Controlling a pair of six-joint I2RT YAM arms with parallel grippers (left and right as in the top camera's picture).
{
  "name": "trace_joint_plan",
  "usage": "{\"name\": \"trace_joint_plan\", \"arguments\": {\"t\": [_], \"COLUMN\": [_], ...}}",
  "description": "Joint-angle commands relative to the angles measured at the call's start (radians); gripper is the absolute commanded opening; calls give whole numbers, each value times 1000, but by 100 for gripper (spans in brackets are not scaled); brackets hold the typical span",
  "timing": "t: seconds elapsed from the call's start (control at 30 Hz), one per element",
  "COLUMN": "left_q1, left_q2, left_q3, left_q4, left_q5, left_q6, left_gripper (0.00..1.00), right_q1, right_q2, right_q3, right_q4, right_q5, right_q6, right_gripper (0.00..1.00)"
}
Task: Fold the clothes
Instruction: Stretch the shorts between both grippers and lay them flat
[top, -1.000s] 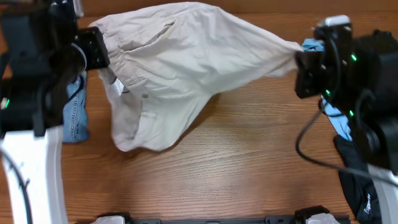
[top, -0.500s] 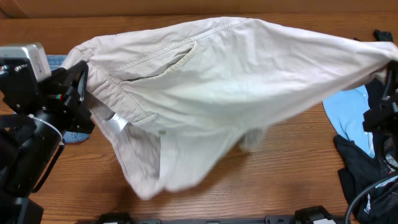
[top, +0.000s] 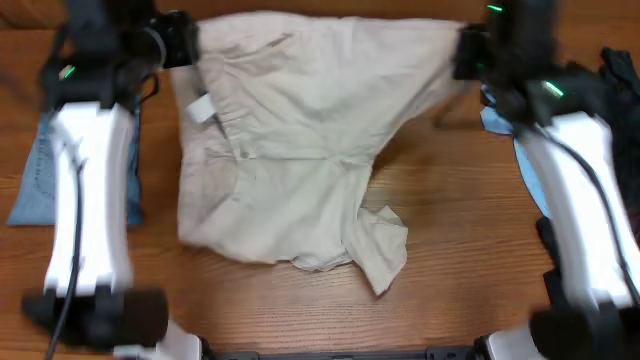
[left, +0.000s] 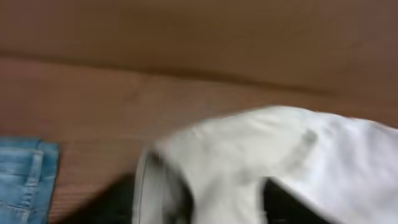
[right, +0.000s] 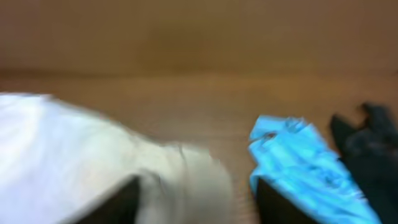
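Observation:
The clothes, pale beige shorts (top: 290, 150), lie only partly on the wooden table with the waistband at the left and a white label (top: 200, 108) showing. One leg end is crumpled near the front (top: 385, 250). My left gripper (top: 185, 40) is at the shorts' far left corner. In the blurred left wrist view its fingers stand wide apart with beige cloth (left: 261, 149) lying loose between them (left: 205, 208). My right gripper (top: 462, 50) is at the far right corner, fingers also wide apart (right: 196, 205) over the cloth's edge (right: 74, 149).
Blue denim jeans (top: 35, 180) lie at the left edge, also seen from the left wrist (left: 25, 180). A light blue shirt (top: 500, 120) (right: 298, 162) and a black garment (top: 620, 70) (right: 367, 149) lie at the right.
The shorts hung stretched in the air between both shut grippers. Both arms have swung to the far side, the shorts have come only partly down, their far edge still in the air, and both grippers have opened.

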Motion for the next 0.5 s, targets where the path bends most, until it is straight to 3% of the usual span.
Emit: {"name": "trace_joint_plan", "arguments": {"t": [0.0, 0.17, 0.4, 0.47], "left_q1": [11, 25, 23, 23], "left_q2": [128, 153, 145, 145], "left_q3": [3, 3, -20, -43], "left_q4": [-45, -238, -587, -614], "left_q5": [-73, -73, -73, -73], "left_q6": [29, 29, 38, 38], "left_gripper": [100, 100, 100, 100], "right_q1": [-7, -11, -35, -47], "right_q2": [131, 138, 57, 51], "right_q3": [-2, -2, -2, -2], "right_q4": [-14, -108, -377, -425], "right_q5": [-2, -8, -235, -252], "right_q6": [5, 35, 56, 56], "right_gripper": [82, 87, 88, 88]}}
